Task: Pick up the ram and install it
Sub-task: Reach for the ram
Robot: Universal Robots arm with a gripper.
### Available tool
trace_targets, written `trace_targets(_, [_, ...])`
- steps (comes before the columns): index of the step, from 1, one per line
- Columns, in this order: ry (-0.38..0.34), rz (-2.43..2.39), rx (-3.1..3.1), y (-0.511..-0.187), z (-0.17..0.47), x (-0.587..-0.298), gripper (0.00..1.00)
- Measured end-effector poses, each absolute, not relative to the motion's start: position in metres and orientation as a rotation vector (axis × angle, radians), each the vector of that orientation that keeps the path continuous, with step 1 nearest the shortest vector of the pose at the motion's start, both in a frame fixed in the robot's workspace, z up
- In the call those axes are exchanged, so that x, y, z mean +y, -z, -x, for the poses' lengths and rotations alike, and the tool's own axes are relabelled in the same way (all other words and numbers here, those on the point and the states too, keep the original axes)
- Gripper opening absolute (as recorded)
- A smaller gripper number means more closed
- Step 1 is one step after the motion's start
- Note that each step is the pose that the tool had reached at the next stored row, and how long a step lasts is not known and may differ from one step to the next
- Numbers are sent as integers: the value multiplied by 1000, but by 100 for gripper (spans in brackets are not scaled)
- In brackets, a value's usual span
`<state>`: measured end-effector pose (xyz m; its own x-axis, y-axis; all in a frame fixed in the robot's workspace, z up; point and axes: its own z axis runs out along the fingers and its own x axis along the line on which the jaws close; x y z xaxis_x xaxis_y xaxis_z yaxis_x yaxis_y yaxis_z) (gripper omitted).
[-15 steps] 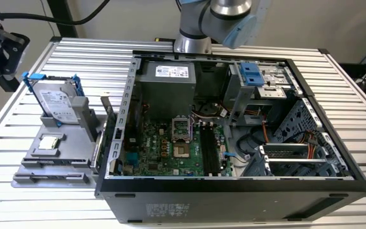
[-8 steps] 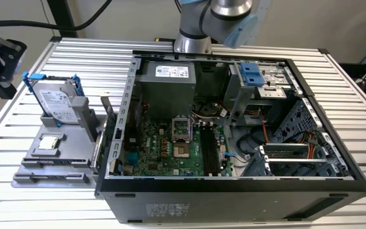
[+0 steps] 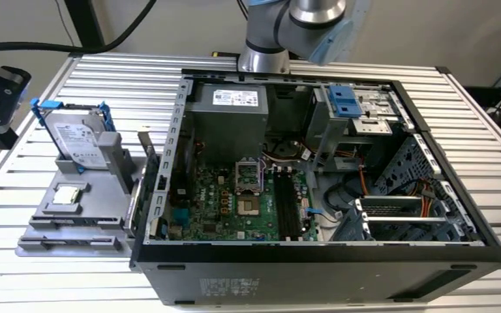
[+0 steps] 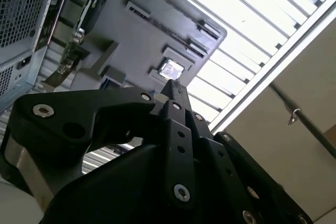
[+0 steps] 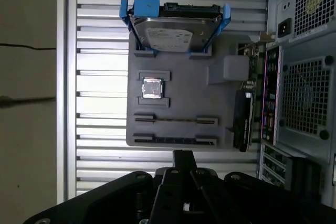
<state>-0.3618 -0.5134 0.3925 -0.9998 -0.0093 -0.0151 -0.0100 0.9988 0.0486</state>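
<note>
Black gripper [image 5: 182,156] hangs beside grey tray [image 5: 199,103], fingers together; ram [image 5: 176,120] seemingly edge-on in tray slot.

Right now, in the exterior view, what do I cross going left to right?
Silver hard drive in a blue bracket on the grey plastic tray → green motherboard inside the open black computer case → long black memory slots → grey metal drive cage.

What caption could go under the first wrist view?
Gripper near the gray tray holding the hard drive, square chip and ram.
</note>
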Motion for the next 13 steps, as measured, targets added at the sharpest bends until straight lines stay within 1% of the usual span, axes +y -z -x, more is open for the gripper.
trace_targets(13, [-76,15,3126,-392,361,-514,0])
